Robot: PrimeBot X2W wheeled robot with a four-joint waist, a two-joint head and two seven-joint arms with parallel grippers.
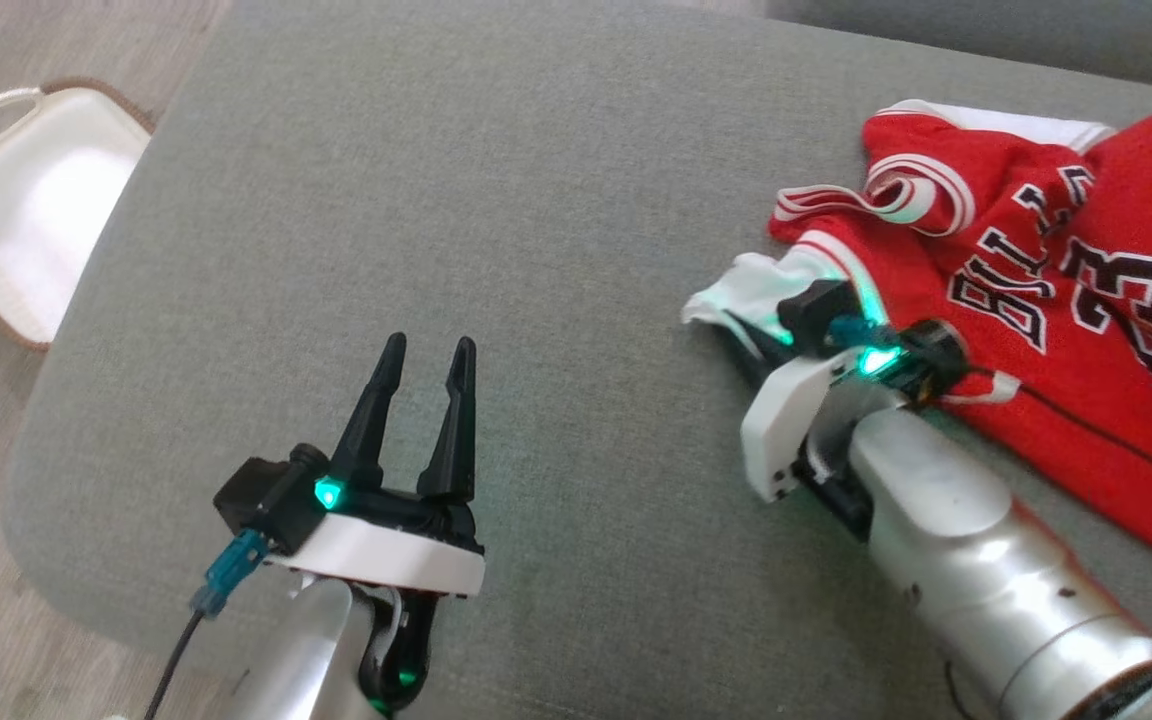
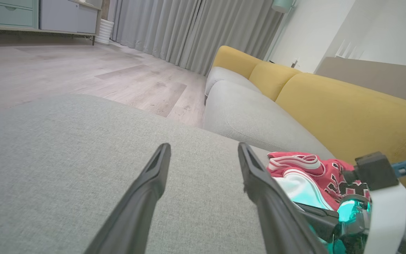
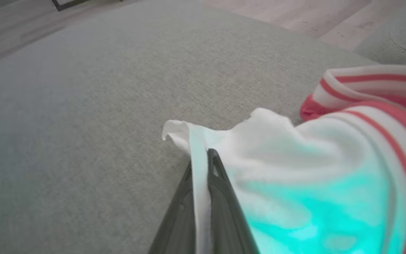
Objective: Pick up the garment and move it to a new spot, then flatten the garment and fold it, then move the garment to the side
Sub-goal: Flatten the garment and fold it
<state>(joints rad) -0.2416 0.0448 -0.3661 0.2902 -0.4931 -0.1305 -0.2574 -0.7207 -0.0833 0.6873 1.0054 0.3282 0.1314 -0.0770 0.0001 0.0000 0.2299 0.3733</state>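
Right end effector (image 3: 207, 158) pinches the white edge of the garment (image 1: 1086, 300); left end effector (image 1: 428, 352) gapes wide over bare cushion (image 1: 486, 180).

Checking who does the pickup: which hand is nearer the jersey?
Right. The right hand is shut on the jersey at its white edge; the left hand is open over the cushion, apart from it.
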